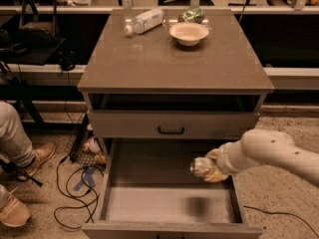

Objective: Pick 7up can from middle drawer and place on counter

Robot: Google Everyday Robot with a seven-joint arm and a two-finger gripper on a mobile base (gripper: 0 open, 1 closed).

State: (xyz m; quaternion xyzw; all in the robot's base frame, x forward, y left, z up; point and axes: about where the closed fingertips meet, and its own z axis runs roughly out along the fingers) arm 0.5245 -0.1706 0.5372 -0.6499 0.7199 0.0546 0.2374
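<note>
Your tool [208, 167] is over the right side of the open middle drawer [149, 203], reaching in from the right, and it has closed on the 7up can [199, 167]. The can sticks out to the left of the tool's yellowish end. A dark shadow [197, 205] on the drawer floor just nearer than the can suggests it hangs clear of the floor rather than resting on it.

The can's long axis seems to run roughly left to right, with a silvery end facing left, but it is blurred and you should not rely on that.

The relation that matters for the next move is that the bench [169, 68] lies above and farther away than the can. The closed drawer front [171, 125] and the bench's near edge stand between them. You would probably need to bring the can toward the near side and up before going over the top.

The bowl [189, 33], the clear bottle [144, 21] and a green packet [192, 15] all sit along the far side of the bench.

The fingertips are hidden behind the can, so you cannot check how deep the grip is.
</note>
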